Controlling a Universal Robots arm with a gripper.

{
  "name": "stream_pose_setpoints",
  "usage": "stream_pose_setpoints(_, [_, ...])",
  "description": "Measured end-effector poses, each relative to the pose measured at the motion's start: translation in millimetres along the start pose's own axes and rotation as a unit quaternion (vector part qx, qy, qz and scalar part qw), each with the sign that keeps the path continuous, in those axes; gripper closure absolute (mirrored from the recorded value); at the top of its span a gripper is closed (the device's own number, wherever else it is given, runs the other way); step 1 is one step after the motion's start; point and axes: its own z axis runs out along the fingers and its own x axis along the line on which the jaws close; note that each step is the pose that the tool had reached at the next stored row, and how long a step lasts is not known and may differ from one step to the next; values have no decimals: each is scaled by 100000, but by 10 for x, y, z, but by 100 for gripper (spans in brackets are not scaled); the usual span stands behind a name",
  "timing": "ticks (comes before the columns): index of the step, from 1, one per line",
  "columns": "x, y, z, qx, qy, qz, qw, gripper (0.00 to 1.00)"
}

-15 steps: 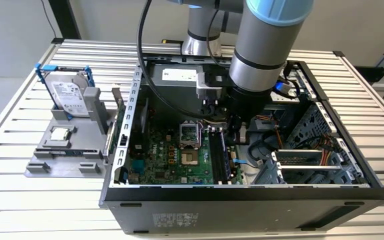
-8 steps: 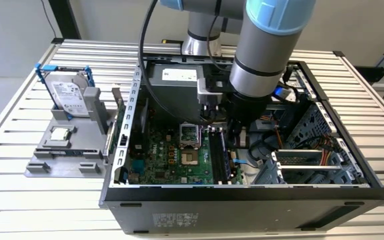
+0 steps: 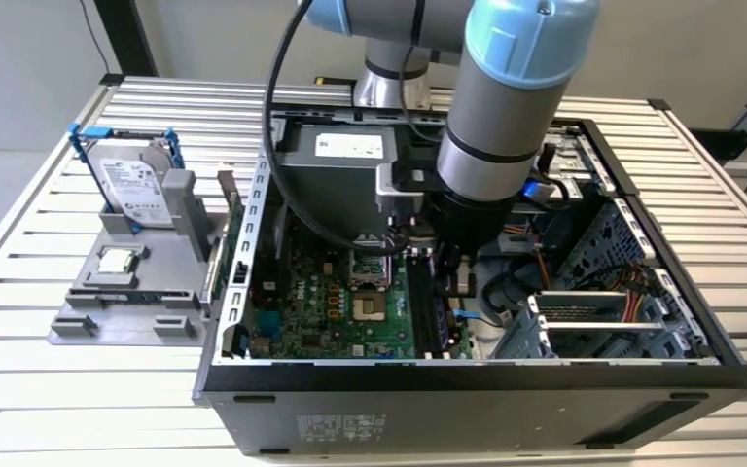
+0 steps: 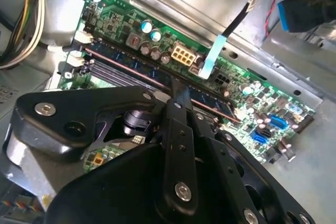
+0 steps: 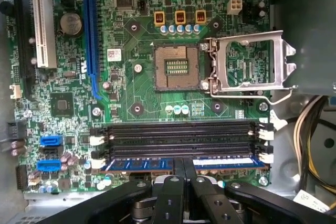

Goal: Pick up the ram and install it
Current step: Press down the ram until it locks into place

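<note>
Exterior view: the gripper [image 3: 455,277] is lowered inside the computer case [image 3: 478,375], over the motherboard [image 3: 335,302]. Second wrist view: fingers closed on the ram [image 4: 157,80], a light, stiff, fragile stick. First wrist view: ram [image 5: 157,164] gripped mid-length by its upper edge, beside the empty black slots [image 5: 178,132].

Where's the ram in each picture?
Exterior view: hidden under the gripper, at the slots.
First wrist view: ram in the slot nearest the gripper, which grips its middle.
Second wrist view: ram standing in its slot, at the gripper.
Shared landmark: the black slots.
</note>
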Motion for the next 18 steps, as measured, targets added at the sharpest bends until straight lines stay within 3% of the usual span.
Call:
stream_pose_setpoints(4, [0, 24, 64, -17, 91, 42, 100000, 100])
stream_pose_setpoints(6, [-6, 23, 25, -2, 51, 47, 100000, 100])
stream_pose_setpoints(9, [-4, 23, 22, -22, -48, 48, 100000, 100])
stream_pose_setpoints(13, [2, 19, 83, -76, 72, 44, 100000, 100])
stream_pose_setpoints(17, [-8, 10, 76, -225, 762, 46, 99997, 100])
stream_pose_setpoints(18, [-15, 11, 14, -212, 794, 47, 99997, 100])
